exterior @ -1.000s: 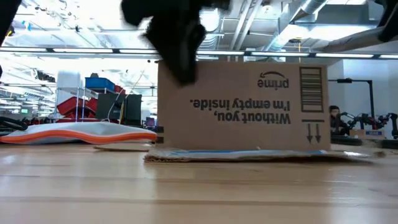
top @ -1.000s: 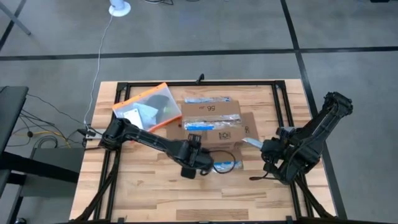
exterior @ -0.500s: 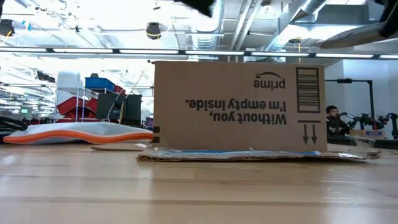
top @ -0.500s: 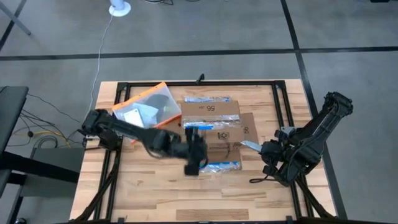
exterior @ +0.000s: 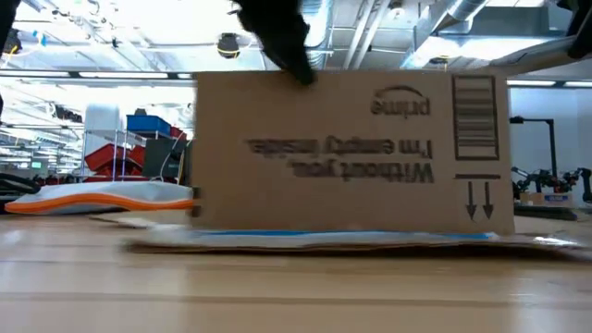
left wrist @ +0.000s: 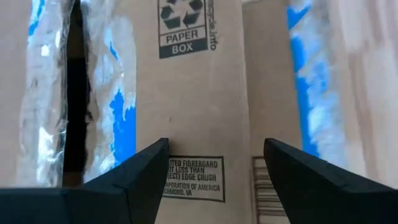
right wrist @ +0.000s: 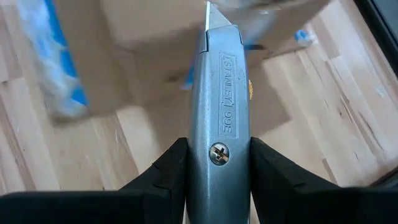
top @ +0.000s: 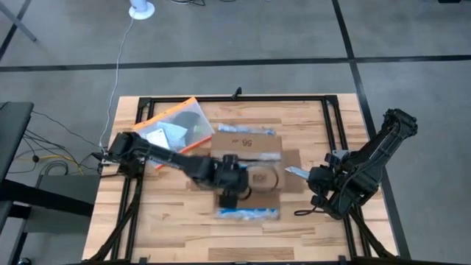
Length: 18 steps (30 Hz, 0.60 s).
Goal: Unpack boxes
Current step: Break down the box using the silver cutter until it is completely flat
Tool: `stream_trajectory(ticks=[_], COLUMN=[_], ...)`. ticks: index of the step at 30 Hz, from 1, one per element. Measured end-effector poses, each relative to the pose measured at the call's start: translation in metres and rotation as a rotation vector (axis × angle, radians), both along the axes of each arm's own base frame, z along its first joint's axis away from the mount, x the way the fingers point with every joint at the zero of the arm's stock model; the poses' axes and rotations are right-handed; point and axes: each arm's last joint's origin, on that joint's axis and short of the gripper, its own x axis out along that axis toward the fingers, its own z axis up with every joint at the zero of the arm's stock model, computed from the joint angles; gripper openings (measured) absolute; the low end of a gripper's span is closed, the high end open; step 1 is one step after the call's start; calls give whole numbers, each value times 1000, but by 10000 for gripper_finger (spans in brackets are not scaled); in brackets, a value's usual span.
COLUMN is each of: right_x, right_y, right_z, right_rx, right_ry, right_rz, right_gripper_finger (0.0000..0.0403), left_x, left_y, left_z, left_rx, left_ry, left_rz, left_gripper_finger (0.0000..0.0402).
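The brown cardboard box (top: 248, 158) stands mid-table with its print upside down (exterior: 351, 157). Its blue-taped flaps (top: 248, 213) lie spread on the wood. My left gripper (top: 229, 184) is open over the box's top face (left wrist: 205, 93), with its fingers pointing down. In the low view it shows as a dark shape (exterior: 276, 32) at the box's upper edge. My right gripper (top: 318, 178) waits to the box's right, shut on a silver utility knife (right wrist: 217, 124). My left gripper comes at the box from above with its fingers spread. One dark fingertip (exterior: 301, 74) reaches the top edge of the box's near side; I cannot tell whether it presses on it. The box rests on the table. My right gripper pinches the knife's metal body (right wrist: 217, 155) between its two fingers, which lie along the knife. The knife is lifted clear, and its blade (right wrist: 207, 12) points toward the box in the table's middle.
A clear pouch with an orange edge (top: 173, 125) lies at the far left of the table, beside the box. Bare wood (top: 176, 228) stretches along the near edge. A black frame (top: 335, 118) borders the table.
The box has slid toward the table's near edge, and its near flap has moved with it. My left gripper has risen from in front of the box's near side to its top edge.
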Motion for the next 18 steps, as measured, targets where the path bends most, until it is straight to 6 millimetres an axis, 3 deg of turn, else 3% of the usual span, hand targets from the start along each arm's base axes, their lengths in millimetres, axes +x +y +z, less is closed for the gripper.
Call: stream_trajectory(ticks=[5,14,18], right_x=[-2,22,26], right_y=[-1,-7,-14], right_z=[0,-1,-3], right_rx=[-13,-5,-18], right_ry=[40,48,109], right_rz=[29,127,135], right_gripper_finger=[115,115,115], left_x=[-25,-18,-17], left_y=[-23,-31,-31], left_z=[3,41,45], left_rx=[93,0,-9], left_ry=[100,-111,-125], left_rz=[-47,-31,-19], left_gripper_finger=[246,246,246])
